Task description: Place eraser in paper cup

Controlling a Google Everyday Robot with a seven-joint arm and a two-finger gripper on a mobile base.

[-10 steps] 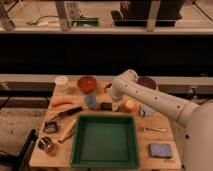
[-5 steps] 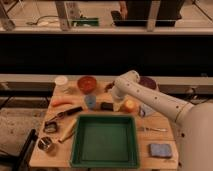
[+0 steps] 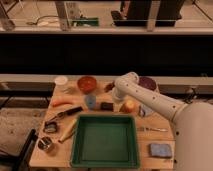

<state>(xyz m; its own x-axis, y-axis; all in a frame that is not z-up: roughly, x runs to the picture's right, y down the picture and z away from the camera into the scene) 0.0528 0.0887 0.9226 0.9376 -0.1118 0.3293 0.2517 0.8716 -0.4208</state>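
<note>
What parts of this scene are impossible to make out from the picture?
All in the camera view:
- The gripper, between the purple bowl and the eraser: mostly covered by the end of the arm.
- The purple bowl: its front part is hidden behind the arm.
- The paper cup, at the far left corner: its inside is too small to see.

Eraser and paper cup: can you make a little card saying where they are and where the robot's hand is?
eraser: lies flat between the blue-grey cup and the orange ball
paper cup: back-left corner of the table, left of the red bowl, nothing seen in it
gripper: low, just behind the eraser
eraser in cup: not yet
green tray: front middle, empty
</note>
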